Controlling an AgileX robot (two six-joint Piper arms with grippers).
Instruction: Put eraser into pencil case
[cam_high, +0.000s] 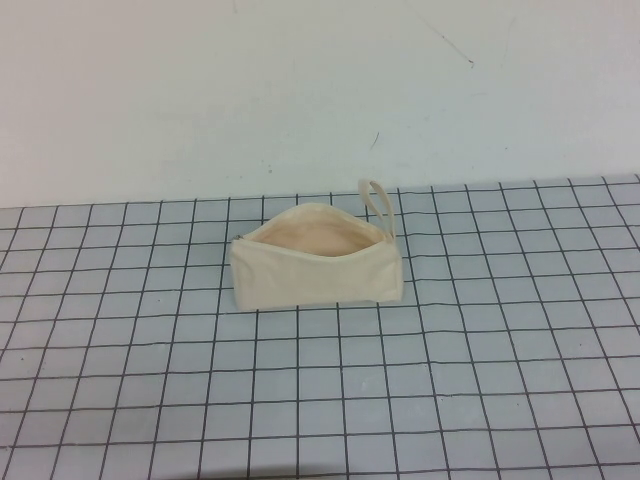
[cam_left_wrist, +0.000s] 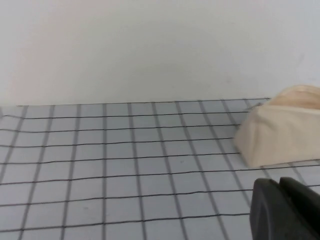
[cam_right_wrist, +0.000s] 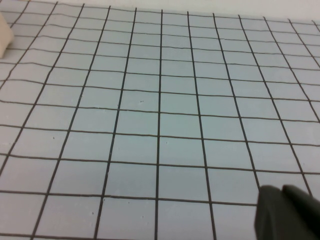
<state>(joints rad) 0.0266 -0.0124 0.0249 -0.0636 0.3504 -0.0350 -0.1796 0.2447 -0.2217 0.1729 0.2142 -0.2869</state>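
Observation:
The cream canvas pencil case (cam_high: 315, 262) stands on the grid mat at the middle of the table, its top open to a pale peach lining, its loop strap (cam_high: 378, 205) at its right end. It also shows in the left wrist view (cam_left_wrist: 282, 131), and one corner of it shows in the right wrist view (cam_right_wrist: 4, 35). The eraser is not visible in any view. My left gripper (cam_left_wrist: 280, 187) is shut and empty, high over the mat to the left of the case. My right gripper (cam_right_wrist: 281, 194) is shut and empty over bare mat, to the right of the case.
A grey mat with a black grid (cam_high: 320, 400) covers the table. A plain white wall (cam_high: 300, 90) rises behind it. Neither arm shows in the high view.

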